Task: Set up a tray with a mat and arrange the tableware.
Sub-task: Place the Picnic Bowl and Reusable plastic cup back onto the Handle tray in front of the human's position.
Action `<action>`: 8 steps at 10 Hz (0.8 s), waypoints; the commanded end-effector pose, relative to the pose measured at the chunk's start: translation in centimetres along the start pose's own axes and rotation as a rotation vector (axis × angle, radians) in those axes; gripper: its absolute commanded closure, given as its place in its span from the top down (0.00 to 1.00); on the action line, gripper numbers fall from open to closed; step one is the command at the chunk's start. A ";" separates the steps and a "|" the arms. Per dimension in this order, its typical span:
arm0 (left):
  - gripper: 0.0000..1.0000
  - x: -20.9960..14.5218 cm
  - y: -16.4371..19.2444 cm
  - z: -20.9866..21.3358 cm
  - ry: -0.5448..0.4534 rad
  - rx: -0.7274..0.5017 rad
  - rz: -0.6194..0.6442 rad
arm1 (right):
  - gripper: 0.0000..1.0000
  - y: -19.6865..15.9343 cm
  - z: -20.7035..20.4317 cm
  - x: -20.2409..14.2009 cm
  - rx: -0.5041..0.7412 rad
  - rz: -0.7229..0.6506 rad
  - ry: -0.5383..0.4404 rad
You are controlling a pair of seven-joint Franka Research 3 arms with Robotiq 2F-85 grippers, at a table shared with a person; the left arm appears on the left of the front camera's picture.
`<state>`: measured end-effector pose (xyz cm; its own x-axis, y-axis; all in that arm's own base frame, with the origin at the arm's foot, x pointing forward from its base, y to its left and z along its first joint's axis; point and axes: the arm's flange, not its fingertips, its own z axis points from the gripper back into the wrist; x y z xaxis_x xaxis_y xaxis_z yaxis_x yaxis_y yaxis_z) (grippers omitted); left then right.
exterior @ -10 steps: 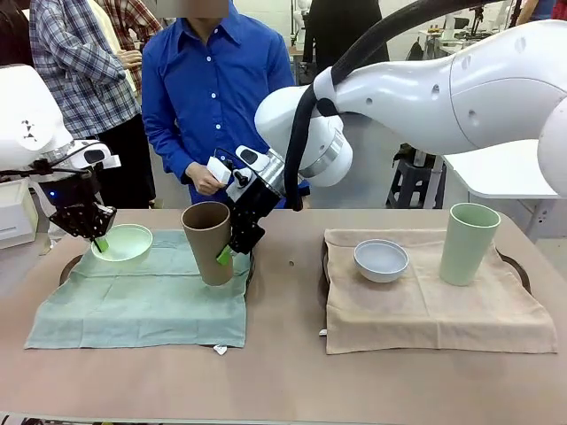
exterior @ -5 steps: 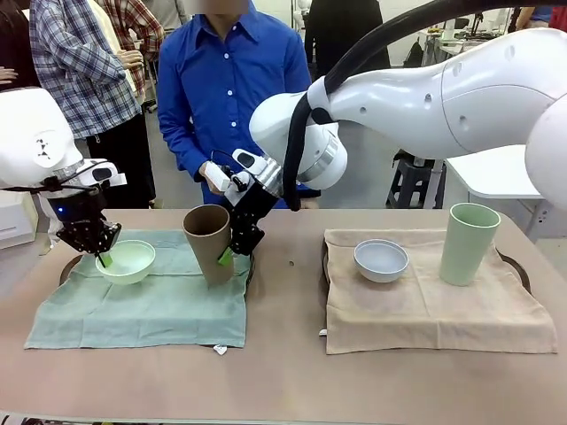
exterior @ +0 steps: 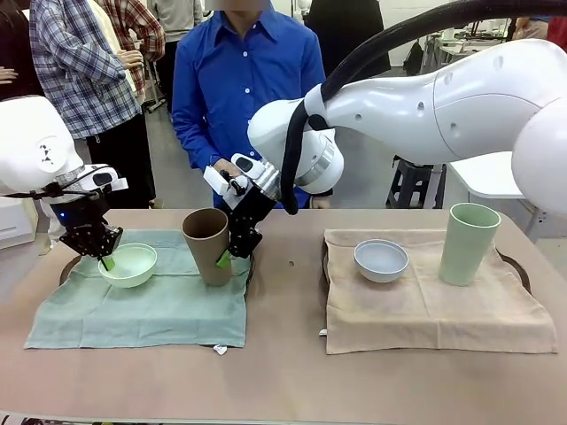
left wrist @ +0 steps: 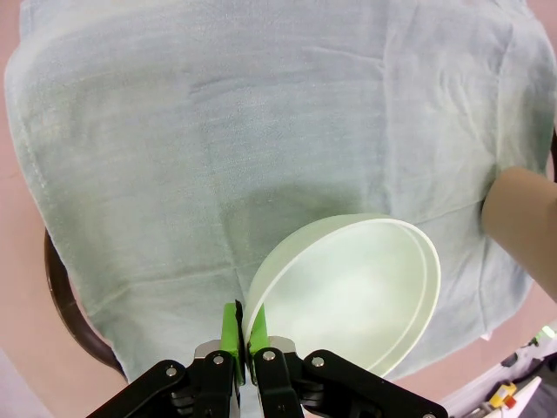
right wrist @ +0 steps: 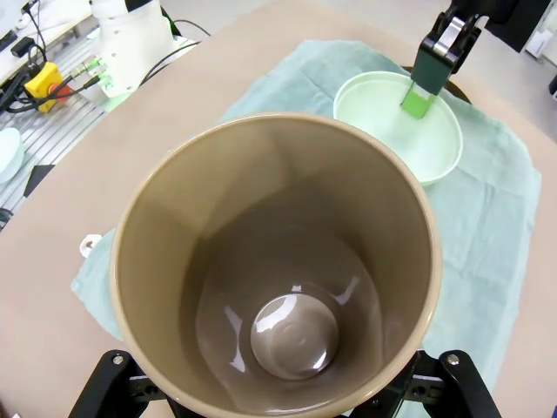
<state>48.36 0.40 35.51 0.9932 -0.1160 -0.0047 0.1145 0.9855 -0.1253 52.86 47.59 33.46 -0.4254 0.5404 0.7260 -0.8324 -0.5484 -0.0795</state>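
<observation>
I'm setting the matte mint bowl (exterior: 129,264) and tan cup (exterior: 207,245) on the soft green mat (exterior: 142,305) over the left tray (exterior: 70,268). Left gripper (exterior: 104,260) pinches the bowl's thin rim; right gripper (exterior: 224,257) pinches the cup wall. Next, I reckon: lower level, release.

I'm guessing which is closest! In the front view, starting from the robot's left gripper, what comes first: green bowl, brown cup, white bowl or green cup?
From the left gripper:
1. Mint green bowl, gripped at its rim.
2. Tan-brown cup, middle.
3. Pale blue-white bowl, right mat.
4. Pale green cup, far right.
</observation>
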 end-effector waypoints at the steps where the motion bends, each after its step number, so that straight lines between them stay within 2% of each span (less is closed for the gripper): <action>1: 0.04 0.1 0.5 0.0 -0.018 -0.024 -0.024 | 0.85 0.1 0.0 0.0 0.001 0.017 -0.011; 2: 0.04 0.0 0.5 -0.1 -0.011 -0.018 -0.023 | 0.85 0.1 0.0 -0.1 0.005 0.008 -0.017; 3: 0.64 -0.1 0.6 -0.2 -0.003 -0.016 -0.022 | 1.00 0.2 -0.1 -0.1 0.007 -0.016 -0.025; 4: 0.64 -0.1 0.5 -0.2 0.001 -0.012 -0.021 | 1.00 0.2 -0.1 -0.1 0.005 -0.040 -0.031; 5: 1.00 -0.2 0.6 -0.3 0.004 -0.011 -0.025 | 1.00 0.3 0.0 -0.1 0.004 -0.095 -0.022; 6: 0.68 -0.2 0.6 -0.3 0.008 -0.007 -0.027 | 1.00 0.3 0.3 -0.1 -0.014 -0.188 0.020; 7: 1.00 -0.3 0.6 -0.2 0.012 -0.001 -0.037 | 1.00 0.4 1.0 0.1 -0.027 -0.251 0.087; 8: 0.88 -0.4 0.6 -0.1 0.012 0.001 -0.040 | 1.00 0.5 1.9 0.1 -0.035 -0.272 0.118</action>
<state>48.32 0.56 35.30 0.9915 -0.1297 -0.0095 0.1275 0.9840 -0.1242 53.76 46.67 33.88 -0.2497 0.6741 0.6951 -0.9154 -0.3984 0.0575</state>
